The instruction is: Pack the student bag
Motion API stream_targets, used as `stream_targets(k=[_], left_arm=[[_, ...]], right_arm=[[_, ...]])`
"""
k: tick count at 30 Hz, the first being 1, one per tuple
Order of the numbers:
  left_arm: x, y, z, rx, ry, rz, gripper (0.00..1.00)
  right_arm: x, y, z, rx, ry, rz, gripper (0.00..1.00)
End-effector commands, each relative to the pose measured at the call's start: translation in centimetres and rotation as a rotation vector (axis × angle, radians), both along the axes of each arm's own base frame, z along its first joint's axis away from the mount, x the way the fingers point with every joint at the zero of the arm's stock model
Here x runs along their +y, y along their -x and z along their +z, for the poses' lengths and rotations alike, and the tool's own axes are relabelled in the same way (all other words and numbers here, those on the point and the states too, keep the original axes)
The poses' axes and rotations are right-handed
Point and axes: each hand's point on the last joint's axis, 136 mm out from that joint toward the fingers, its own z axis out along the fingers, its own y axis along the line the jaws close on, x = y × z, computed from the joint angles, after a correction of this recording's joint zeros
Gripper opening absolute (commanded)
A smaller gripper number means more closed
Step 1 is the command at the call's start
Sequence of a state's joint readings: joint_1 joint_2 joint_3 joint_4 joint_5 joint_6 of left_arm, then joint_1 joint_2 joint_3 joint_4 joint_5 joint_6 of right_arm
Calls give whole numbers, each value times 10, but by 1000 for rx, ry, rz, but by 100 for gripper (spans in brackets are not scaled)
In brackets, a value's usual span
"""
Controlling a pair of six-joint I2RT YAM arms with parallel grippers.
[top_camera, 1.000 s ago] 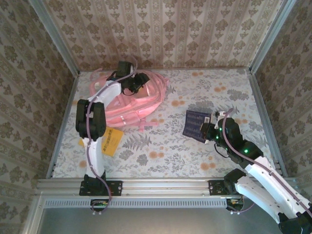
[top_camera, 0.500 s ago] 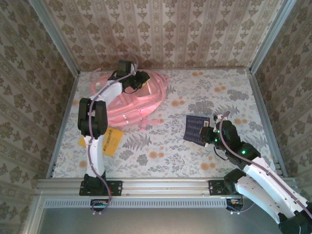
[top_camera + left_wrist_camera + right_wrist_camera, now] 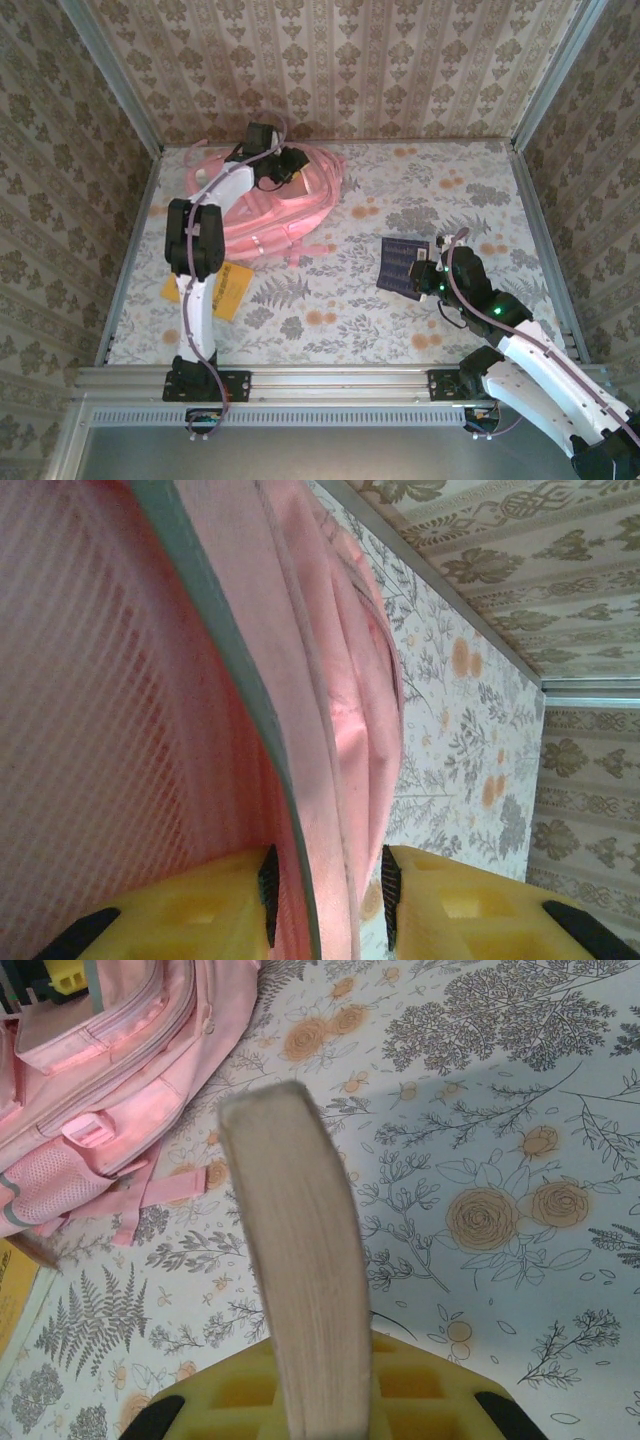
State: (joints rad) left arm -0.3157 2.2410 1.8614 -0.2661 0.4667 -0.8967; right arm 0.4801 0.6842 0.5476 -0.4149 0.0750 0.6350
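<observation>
Dark-blue book (image 3: 400,262) clamped edge-up in right hand (image 3: 428,278), just tipped up off counter (image 3: 350,320). Farther back, left hand (image 3: 325,885) just closing on rim fabric of pink student bag (image 3: 275,220), far-left. Likely: opening about to be held, book ready to go in.

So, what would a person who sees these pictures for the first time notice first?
The big pink student bag at the far left of the table, its rim between the left gripper's open fingers. Next, the dark blue book held by the right gripper, right of centre. A yellow book lies flat nearer, at the left edge.
</observation>
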Motion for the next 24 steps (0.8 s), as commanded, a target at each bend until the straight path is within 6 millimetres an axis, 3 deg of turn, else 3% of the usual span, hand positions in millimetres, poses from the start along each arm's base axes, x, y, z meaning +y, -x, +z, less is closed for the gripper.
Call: stream_targets(k=[1,6,9,11,13,18,19,24], left_arm=[[-8,-3,-4,-12,-65,-30,34],[-13,-11,-14,-6,-141,-47,27],[-6,-9,-25,23,-212,-49,7],[-7,-7,-22,-3,-250,-72,0],[-14,-4,-12,-47,-294,-108,0],[-57,4,30,-169,-305,-225,0],[-80,16,37,-193,-293,-279,0],[-151,59,77,-310,-212,-479,0]], right_arm=[[1,-6,11,-46,-10,-1,0],[1,-5,10,-38,-10,-4,0],[0,-3,13,-32,-11,-8,0],[-2,-2,17,-28,-11,-14,0],[-4,0,19,-26,-8,-20,0],[-24,5,15,15,49,-111,0],[-29,7,14,22,63,-131,0],[-48,14,15,36,108,-207,0]])
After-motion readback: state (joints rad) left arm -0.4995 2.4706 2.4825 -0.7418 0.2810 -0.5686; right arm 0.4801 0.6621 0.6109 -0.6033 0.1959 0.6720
